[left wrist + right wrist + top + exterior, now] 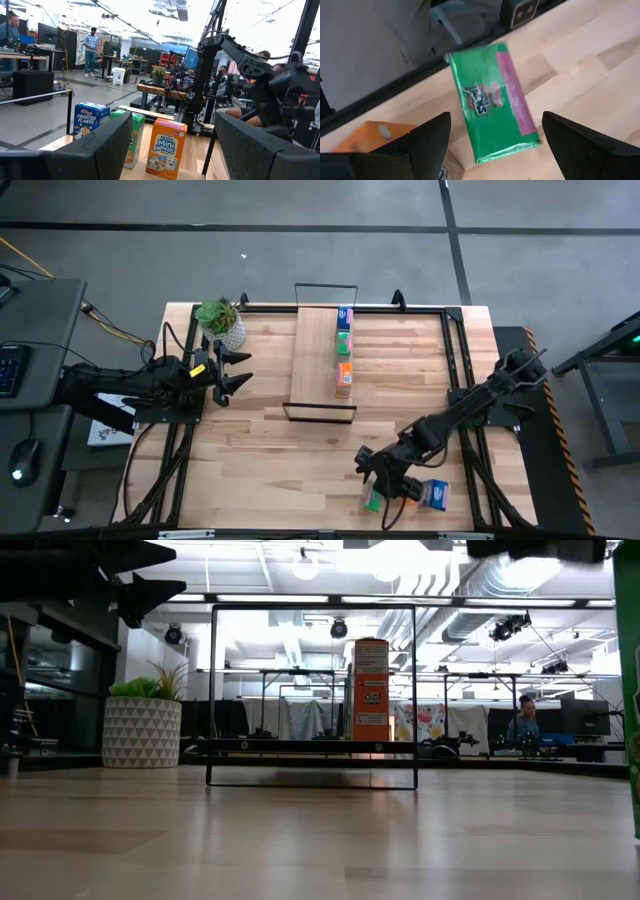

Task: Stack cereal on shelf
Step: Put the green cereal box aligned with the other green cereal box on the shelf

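Potted plant in white patterned pot sits at the far-left corner of my tabletop. Keyboard and mouse on the side desk. Person seated in room behind.

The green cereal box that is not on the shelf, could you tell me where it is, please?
In the high view the green cereal box lies on the slatted wooden tabletop near its front edge, a little right of the middle, under the open right gripper, beside an orange cereal box.

The shelf sits at the top centre of the table in the high view, three cereal boxes in a row along its right side. A plant stands upper left. More boxes lie lower right.
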